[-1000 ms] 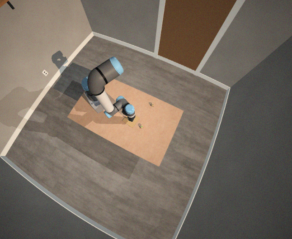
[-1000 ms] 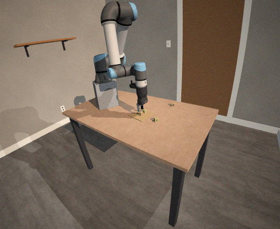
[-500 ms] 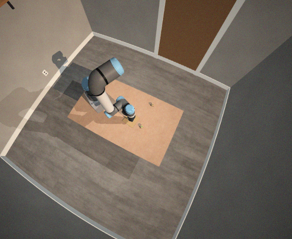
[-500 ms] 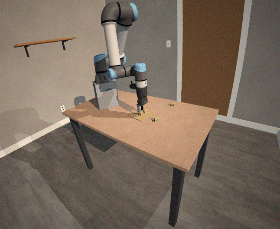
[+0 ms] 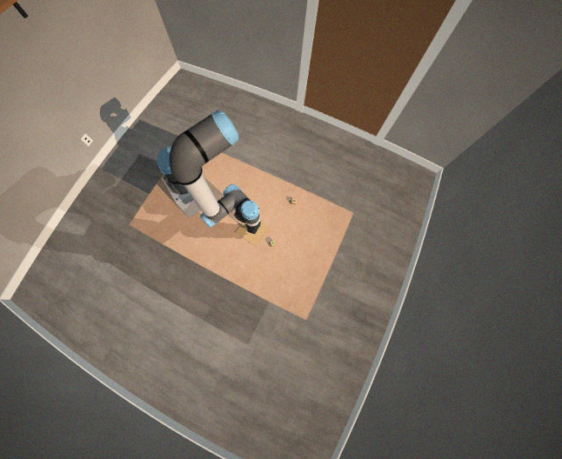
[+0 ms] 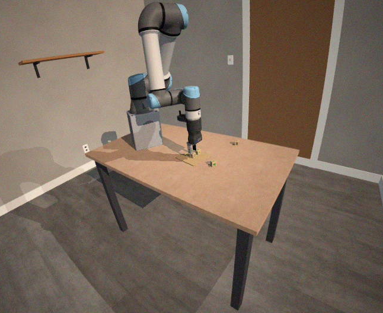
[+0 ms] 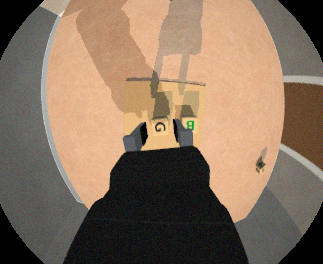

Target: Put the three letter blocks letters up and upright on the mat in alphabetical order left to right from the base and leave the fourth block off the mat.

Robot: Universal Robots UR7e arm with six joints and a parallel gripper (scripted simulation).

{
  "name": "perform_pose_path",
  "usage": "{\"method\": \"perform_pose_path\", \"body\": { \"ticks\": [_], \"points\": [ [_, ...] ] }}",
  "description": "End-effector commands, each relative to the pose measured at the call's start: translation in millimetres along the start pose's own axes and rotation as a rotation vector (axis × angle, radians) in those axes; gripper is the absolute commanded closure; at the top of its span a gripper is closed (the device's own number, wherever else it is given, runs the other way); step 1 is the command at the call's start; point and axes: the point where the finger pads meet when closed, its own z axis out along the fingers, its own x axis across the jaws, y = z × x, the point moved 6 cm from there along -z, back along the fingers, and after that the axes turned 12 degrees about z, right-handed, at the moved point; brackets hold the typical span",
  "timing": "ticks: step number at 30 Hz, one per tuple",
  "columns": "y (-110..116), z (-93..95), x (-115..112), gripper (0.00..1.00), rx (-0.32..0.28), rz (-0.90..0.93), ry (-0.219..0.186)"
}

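A tan mat (image 7: 164, 104) lies on the table; it also shows in the exterior and top views (image 6: 194, 158) (image 5: 253, 236). Two blocks sit side by side on it: one with a dark G (image 7: 160, 127) (image 6: 191, 155) and one with a green B (image 7: 191, 126) (image 6: 197, 152). My gripper (image 7: 160, 128) (image 6: 191, 148) is low over the mat and open, with one finger on each side of the G block. A third block with green marking (image 6: 213, 163) (image 5: 270, 242) lies on the table just off the mat. A fourth block (image 6: 235, 142) (image 5: 291, 200) (image 7: 260, 164) lies far off towards the door.
The robot's grey base pedestal (image 6: 144, 129) stands by the middle of the table's short left edge. The table's edges are far from the mat. A shelf (image 6: 60, 57) hangs on the wall.
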Motion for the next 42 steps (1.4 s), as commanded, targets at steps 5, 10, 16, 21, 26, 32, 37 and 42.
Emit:
{"method": "perform_pose_path", "body": {
  "ticks": [5, 10, 16, 21, 26, 32, 37, 42],
  "points": [
    [0, -0.4, 0, 0.21, -0.001, 0.000, 0.000],
    [0, -0.4, 0, 0.21, -0.001, 0.000, 0.000],
    [0, -0.4, 0, 0.21, -0.001, 0.000, 0.000],
    [0, 1.5, 0, 0.21, -0.001, 0.000, 0.000],
    [0, 8.1, 0, 0.21, -0.001, 0.000, 0.000],
    [0, 15.8, 0, 0.21, -0.001, 0.000, 0.000],
    [0, 25.2, 0, 0.21, -0.001, 0.000, 0.000],
    [0, 30.9, 0, 0.21, -0.001, 0.000, 0.000]
  ]
}}
